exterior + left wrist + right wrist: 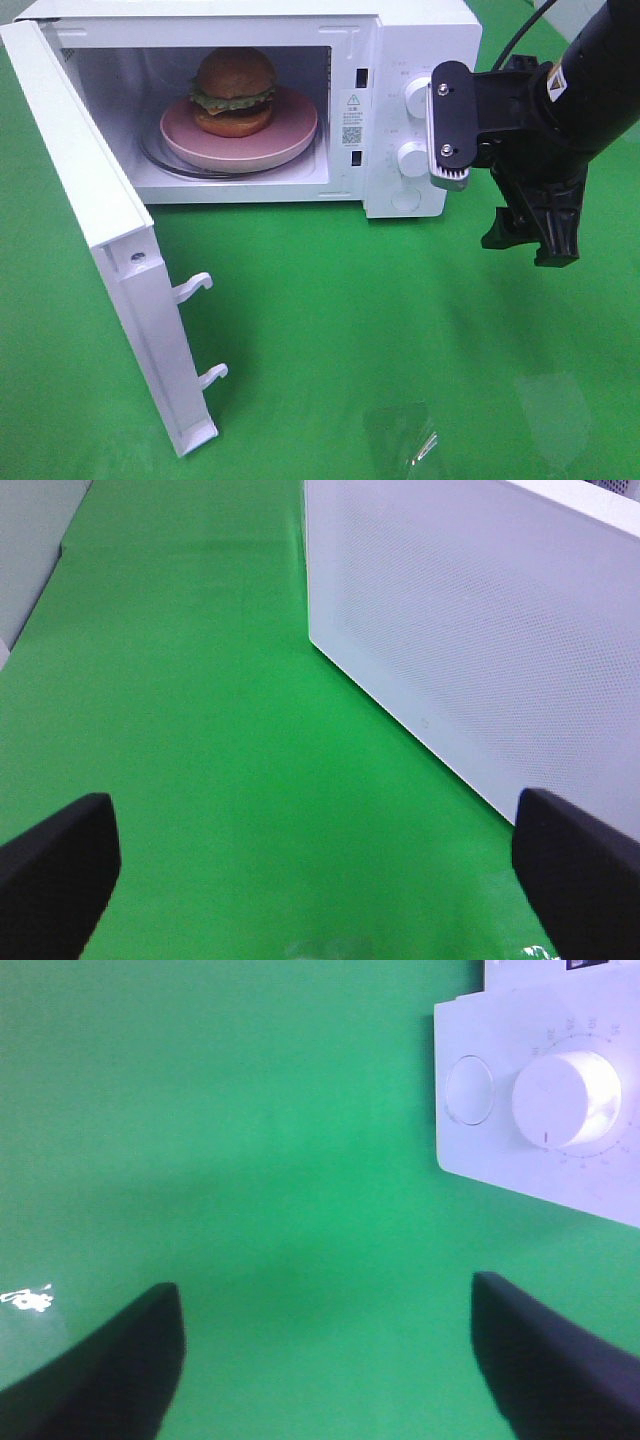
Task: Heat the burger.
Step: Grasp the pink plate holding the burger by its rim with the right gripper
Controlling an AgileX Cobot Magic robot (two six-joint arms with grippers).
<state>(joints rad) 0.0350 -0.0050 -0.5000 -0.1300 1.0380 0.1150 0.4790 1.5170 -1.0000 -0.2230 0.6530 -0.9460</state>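
Exterior high view shows the microwave (400, 40) with its door (90, 200) swung fully open to the left, and the burger (235, 90) sits inside on a pink plate (290, 140), which rests on the glass turntable. The right gripper (528, 238) hangs just in front of the control panel, near the lower knob (413, 158), and points down to the green desk (350, 320). In the right wrist view its two dark fingers are spread wide and only green desk is between them, so it holds nothing. The left gripper (315, 810) is also spread wide and empty. It hovers low over the desk beside a white dotted panel (480, 630) that I think belongs to the microwave, though I cannot tell which part. To my judgement the loading step is done and closing the door is the step in hand. The next move calls for a push on the outer face of the door, so that both latch hooks (190, 290) go into their slots, and only after this a turn of a knob to start the heating
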